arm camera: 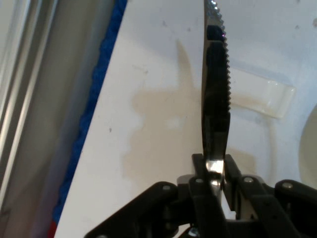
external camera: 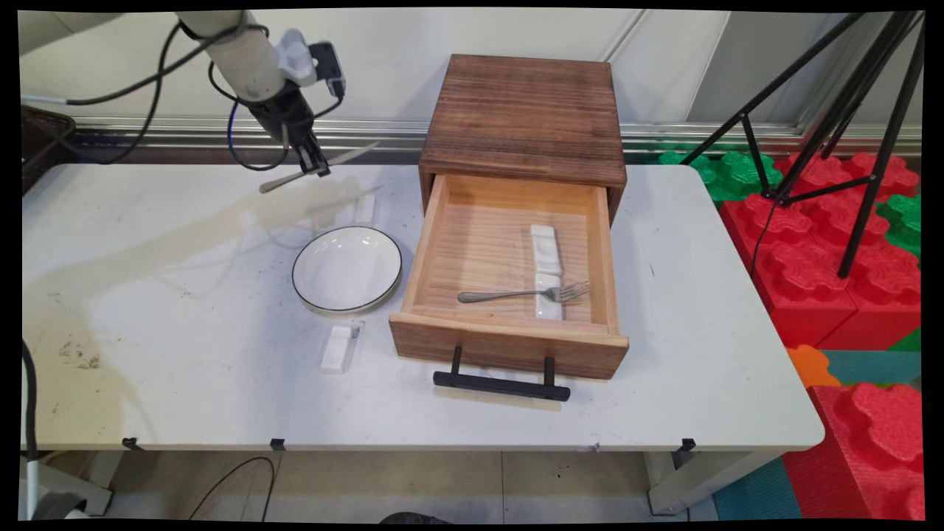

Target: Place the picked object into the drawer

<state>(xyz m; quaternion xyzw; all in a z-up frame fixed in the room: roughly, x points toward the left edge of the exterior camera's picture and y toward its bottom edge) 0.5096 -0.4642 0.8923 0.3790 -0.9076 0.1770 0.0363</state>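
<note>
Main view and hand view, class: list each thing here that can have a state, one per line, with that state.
Gripper: shut on the knife, raised above the table.
Knife: held off the table, roughly level.
Drawer: pulled open.
Fork: lying in the drawer, tines on a white rest.
Plate: empty, flat on the table.

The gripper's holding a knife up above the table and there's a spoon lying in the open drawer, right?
Not quite: the main view shows a fork, not a spoon, in the open drawer. The gripper does hold a knife above the table.
</note>
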